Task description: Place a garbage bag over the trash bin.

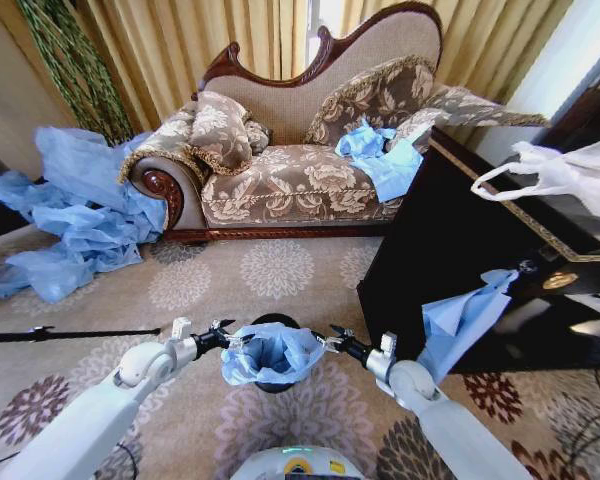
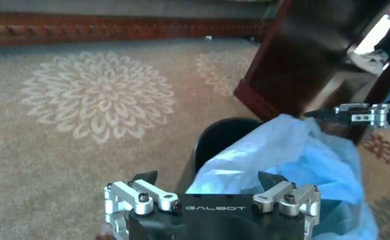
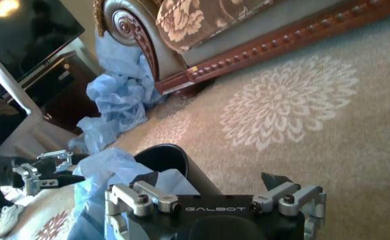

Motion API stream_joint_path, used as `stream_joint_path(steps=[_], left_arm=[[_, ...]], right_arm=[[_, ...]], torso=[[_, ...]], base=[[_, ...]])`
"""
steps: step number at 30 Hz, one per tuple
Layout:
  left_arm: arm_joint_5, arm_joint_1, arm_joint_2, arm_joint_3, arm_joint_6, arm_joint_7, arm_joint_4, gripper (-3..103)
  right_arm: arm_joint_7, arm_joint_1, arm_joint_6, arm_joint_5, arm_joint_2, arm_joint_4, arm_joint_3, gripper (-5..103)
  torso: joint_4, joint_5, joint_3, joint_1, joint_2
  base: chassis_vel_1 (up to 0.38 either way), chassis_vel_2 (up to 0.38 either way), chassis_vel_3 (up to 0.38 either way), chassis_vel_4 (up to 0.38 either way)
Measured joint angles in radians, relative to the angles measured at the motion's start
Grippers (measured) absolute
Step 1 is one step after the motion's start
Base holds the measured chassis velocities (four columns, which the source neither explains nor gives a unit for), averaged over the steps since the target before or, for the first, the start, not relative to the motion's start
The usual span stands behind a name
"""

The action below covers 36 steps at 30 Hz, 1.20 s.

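Trash bin (image 1: 273,381), black, on carpet between both arms. Garbage bag (image 1: 272,352) bunched over rim, far edge uncovered. Left gripper (image 1: 223,337), right gripper (image 1: 332,341) flank it, jaws spread, gripping nothing. Good practice: draw film evenly down over rim.

Both arms reach in from the bottom corners of the head view and meet near the bottom centre. Left gripper (image 1: 223,335) and right gripper (image 1: 335,338) face each other, both with fingers spread apart, wrists roughly level.
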Motion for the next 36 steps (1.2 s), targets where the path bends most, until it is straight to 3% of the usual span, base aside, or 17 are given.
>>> stream_joint_path(steps=[4, 8, 11, 13, 15, 18, 20, 21, 24, 27, 31, 33, 35, 36], left_arm=[[0.009, -0.019, -0.012, 0.014, 0.002, -0.023, 0.029, 103], [0.009, -0.024, -0.016, 0.018, 0.001, -0.027, 0.040, 97], [0.009, -0.022, -0.021, 0.019, -0.002, -0.030, 0.045, 89], [0.009, -0.016, -0.030, 0.019, -0.006, -0.032, 0.046, 81], [0.009, -0.015, -0.033, 0.019, -0.007, -0.034, 0.046, 77], [0.009, -0.012, -0.044, 0.019, -0.010, -0.037, 0.046, 69], [0.009, -0.012, -0.045, 0.019, -0.010, -0.038, 0.046, 65], [0.009, -0.010, -0.048, 0.019, -0.011, -0.038, 0.046, 61], [0.009, -0.009, -0.052, 0.019, -0.012, -0.042, 0.046, 57], [0.008, -0.009, -0.062, 0.019, -0.017, -0.051, 0.048, 45], [0.007, -0.009, -0.071, 0.020, -0.024, -0.059, 0.048, 34], [0.007, -0.009, -0.074, 0.020, -0.027, -0.063, 0.048, 30], [0.007, -0.009, -0.075, 0.020, -0.028, -0.064, 0.048, 26], [0.006, -0.008, -0.077, 0.020, -0.029, -0.066, 0.048, 22]], right_arm=[[-0.012, 0.027, 0.006, -0.001, 0.017, -0.051, -0.035, 100], [-0.024, 0.032, 0.006, 0.004, 0.023, -0.062, -0.048, 100], [-0.029, 0.032, 0.006, 0.012, 0.022, -0.062, -0.060, 94], [-0.031, 0.029, 0.006, 0.016, 0.026, -0.060, -0.069, 79], [-0.031, 0.029, 0.006, 0.018, 0.028, -0.059, -0.070, 79], [-0.031, 0.021, 0.008, 0.020, 0.030, -0.047, -0.071, 63], [-0.031, 0.017, 0.009, 0.020, 0.028, -0.042, -0.071, 63], [-0.030, 0.012, 0.009, 0.020, 0.025, -0.034, -0.070, 52], [-0.024, 0.001, 0.011, 0.020, 0.018, -0.019, -0.067, 47], [-0.016, -0.011, 0.019, 0.007, 0.016, -0.010, -0.065, 30], [0.004, -0.013, 0.031, -0.007, 0.027, -0.008, -0.066, 20], [0.012, -0.012, 0.040, -0.021, 0.034, -0.008, -0.068, 9], [0.015, -0.012, 0.042, -0.024, 0.035, -0.008, -0.069, 9], [0.024, -0.010, 0.045, -0.028, 0.037, -0.003, -0.071, 2]], torso=[[-0.0003, 0.0000, 0.000, 0.000, 0.000], [-0.0003, 0.0000, 0.000, 0.000, 0.000], [-0.0003, 0.0000, 0.000, 0.000, 0.000], [-0.0003, -0.0001, 0.000, 0.000, 0.000], [-0.0003, 0.0000, 0.000, 0.000, 0.000], [-0.0002, 0.0000, 0.000, 0.000, 0.000], [-0.0003, 0.0000, 0.000, 0.000, 0.000], [-0.0003, 0.0001, 0.000, 0.000, 0.000], [-0.0003, -0.0001, 0.000, 0.000, 0.000], [-0.0003, 0.0000, 0.000, 0.000, 0.000], [-0.0003, 0.0000, 0.000, 0.000, 0.000], [-0.0003, 0.0000, 0.000, 0.000, 0.000], [-0.0003, 0.0000, 0.000, 0.000, 0.000], [-0.0003, 0.0000, 0.000, 0.000, 0.000]], base=[[0.000, 0.000, 0.000, 0.000], [0.000, 0.000, 0.000, 0.000], [0.000, 0.000, 0.000, 0.000], [0.000, 0.000, 0.000, 0.000], [0.000, 0.000, 0.000, 0.000], [0.000, 0.000, 0.000, 0.000], [0.000, 0.000, 0.000, 0.000], [0.000, 0.000, 0.000, 0.000], [0.000, 0.000, 0.000, 0.000], [0.000, 0.000, 0.000, 0.000], [0.000, 0.000, 0.000, 0.000], [0.000, 0.000, 0.000, 0.000], [0.000, 0.000, 0.000, 0.000], [0.000, 0.000, 0.000, 0.000]])
